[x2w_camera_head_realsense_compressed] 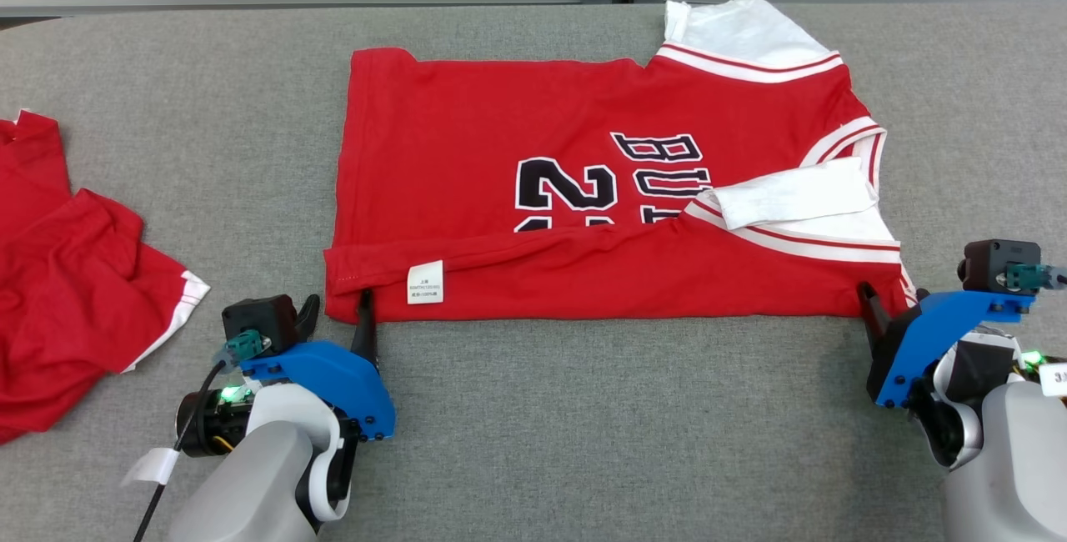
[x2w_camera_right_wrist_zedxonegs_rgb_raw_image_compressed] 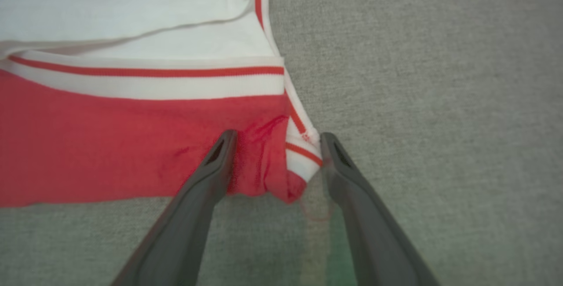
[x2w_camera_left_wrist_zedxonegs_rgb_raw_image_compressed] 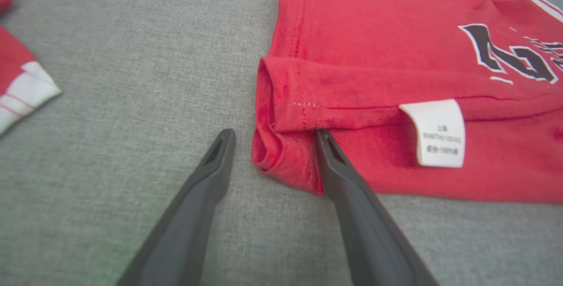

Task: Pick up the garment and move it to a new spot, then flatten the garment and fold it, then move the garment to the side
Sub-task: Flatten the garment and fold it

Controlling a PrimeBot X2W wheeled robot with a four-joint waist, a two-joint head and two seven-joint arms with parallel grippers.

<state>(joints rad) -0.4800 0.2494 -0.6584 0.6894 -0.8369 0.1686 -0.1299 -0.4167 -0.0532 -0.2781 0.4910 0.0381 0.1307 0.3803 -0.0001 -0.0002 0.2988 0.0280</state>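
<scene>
The garment point(x2w_camera_head_realsense_compressed: 542, 125), a red jersey with black lettering and white sleeves, lies spread on the grey table, its near edge folded over towards the back. A white label point(x2w_camera_head_realsense_compressed: 425, 282) sits on that fold. My left gripper point(x2w_camera_head_realsense_compressed: 338, 308) is open at the near left corner; in the left wrist view the corner of the garment point(x2w_camera_left_wrist_zedxonegs_rgb_raw_image_compressed: 396, 57) lies between the tips of my left gripper point(x2w_camera_left_wrist_zedxonegs_rgb_raw_image_compressed: 275, 136). My right gripper point(x2w_camera_head_realsense_compressed: 892, 300) is open at the near right corner. In the right wrist view the striped white trim of the garment point(x2w_camera_right_wrist_zedxonegs_rgb_raw_image_compressed: 110, 145) sits between the tips of my right gripper point(x2w_camera_right_wrist_zedxonegs_rgb_raw_image_compressed: 278, 136).
A second red garment point(x2w_camera_head_realsense_compressed: 67, 275) with white trim lies crumpled at the table's left edge, also seen as the second garment point(x2w_camera_left_wrist_zedxonegs_rgb_raw_image_compressed: 22, 70) in the left wrist view. The grey table point(x2w_camera_head_realsense_compressed: 583, 425) runs to a far edge just behind the jersey.
</scene>
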